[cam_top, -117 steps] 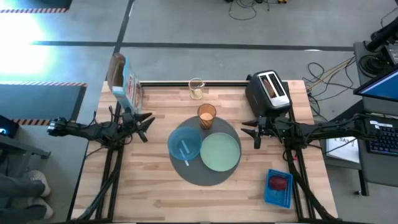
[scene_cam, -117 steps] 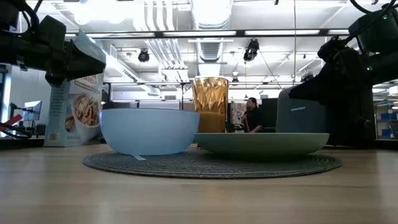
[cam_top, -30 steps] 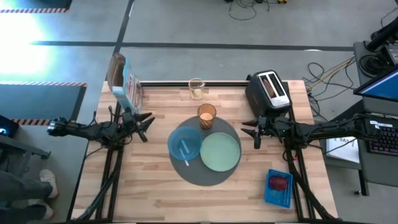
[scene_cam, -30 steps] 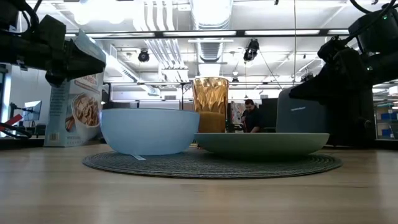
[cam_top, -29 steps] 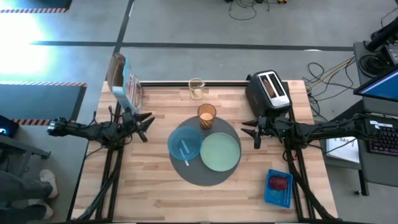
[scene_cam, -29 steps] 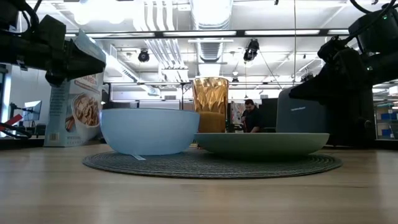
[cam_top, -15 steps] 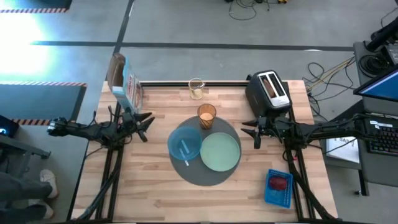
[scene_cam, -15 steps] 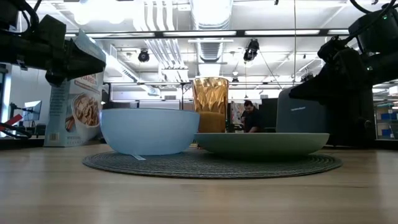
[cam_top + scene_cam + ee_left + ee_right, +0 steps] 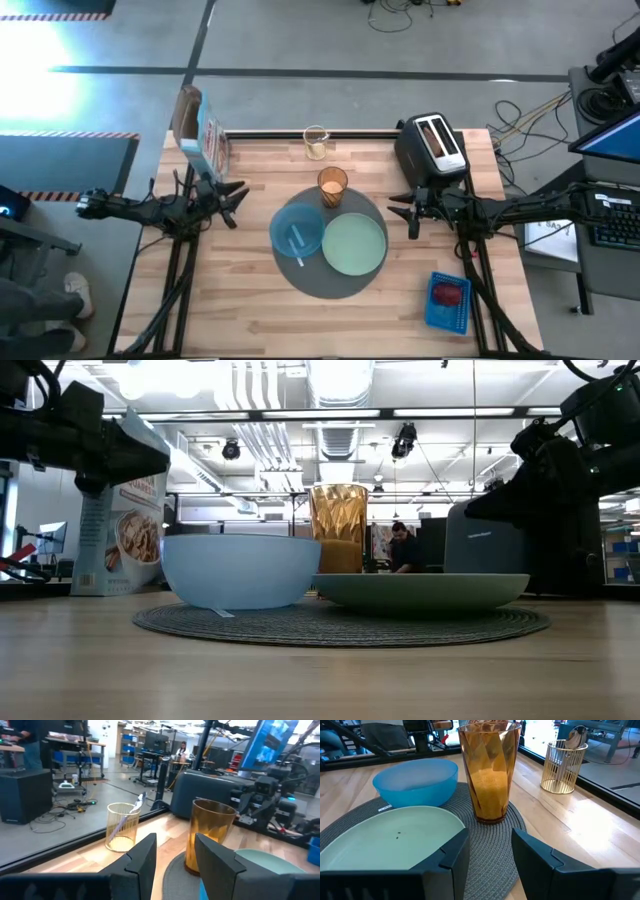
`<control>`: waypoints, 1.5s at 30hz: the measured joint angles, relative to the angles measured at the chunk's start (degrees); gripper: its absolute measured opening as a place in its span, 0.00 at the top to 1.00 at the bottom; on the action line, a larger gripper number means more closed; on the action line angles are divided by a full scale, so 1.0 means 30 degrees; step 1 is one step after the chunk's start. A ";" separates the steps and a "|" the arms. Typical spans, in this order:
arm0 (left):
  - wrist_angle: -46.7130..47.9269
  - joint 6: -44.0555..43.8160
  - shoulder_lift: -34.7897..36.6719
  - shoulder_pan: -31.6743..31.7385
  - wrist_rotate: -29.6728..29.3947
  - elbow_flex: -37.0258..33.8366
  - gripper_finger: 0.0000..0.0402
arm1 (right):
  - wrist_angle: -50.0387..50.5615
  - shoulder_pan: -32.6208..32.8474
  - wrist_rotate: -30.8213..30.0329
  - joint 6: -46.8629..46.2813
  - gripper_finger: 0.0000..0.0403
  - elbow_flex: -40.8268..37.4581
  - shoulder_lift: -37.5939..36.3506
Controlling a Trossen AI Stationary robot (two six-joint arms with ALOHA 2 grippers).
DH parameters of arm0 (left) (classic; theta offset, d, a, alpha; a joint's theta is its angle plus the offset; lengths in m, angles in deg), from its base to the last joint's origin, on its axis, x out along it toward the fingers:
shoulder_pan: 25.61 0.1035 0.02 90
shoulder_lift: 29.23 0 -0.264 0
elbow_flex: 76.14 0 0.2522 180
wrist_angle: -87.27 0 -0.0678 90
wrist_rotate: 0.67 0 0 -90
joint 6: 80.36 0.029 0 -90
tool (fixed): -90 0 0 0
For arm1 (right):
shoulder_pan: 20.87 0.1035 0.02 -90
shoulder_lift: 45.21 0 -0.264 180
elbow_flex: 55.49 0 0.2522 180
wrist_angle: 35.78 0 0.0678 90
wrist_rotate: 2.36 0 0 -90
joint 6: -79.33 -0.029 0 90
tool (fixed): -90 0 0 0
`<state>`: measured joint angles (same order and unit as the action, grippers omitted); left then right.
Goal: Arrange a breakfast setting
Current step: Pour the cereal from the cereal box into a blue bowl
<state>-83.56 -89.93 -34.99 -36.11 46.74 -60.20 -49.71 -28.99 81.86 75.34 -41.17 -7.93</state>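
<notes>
1. The round dark-grey mat is seen at frame centre, between both grippers.
2. The pale-green plate is set centre-right on it.
3. The small blue bowl sits centre-left.
4. The amber tumbler stands just above.
5. The left gripper, mid-left, and the right gripper, mid-right, are held apart, empty.

An amber tumbler stands on the grey mat between blue bowl and green plate.
</notes>
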 joint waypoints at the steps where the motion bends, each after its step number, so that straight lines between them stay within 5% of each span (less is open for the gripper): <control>1: 0.0040 -0.0050 0.0000 -0.0012 0.0038 0.0000 0.71 | -0.0002 -0.0005 0.0000 0.0017 0.67 0.0005 -0.0002; 21: 0.0251 -0.0843 -0.0124 -0.0003 0.0012 0.0000 0.71 | -0.0004 0.0000 0.0000 0.0005 0.67 0.0001 -0.0003; 31: 0.0249 -0.0387 -0.0138 0.0000 -0.2559 0.0000 0.71 | -0.0007 -0.0003 0.0000 0.0007 0.67 0.0005 -0.0002; 37: -0.0215 -0.4522 -0.0138 0.0000 -0.3134 0.0000 0.71 | -0.0006 -0.0007 0.0000 0.0020 0.67 0.0000 0.0000; 45: -0.1958 -0.5438 -0.0102 -0.0066 -0.1526 0.0076 0.69 | -0.0011 -0.0007 0.0000 -0.0004 0.67 0.0003 -0.0001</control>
<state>-89.43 -106.24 -35.30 -36.31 42.16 -59.97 -49.75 -29.01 81.86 75.32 -41.16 -7.93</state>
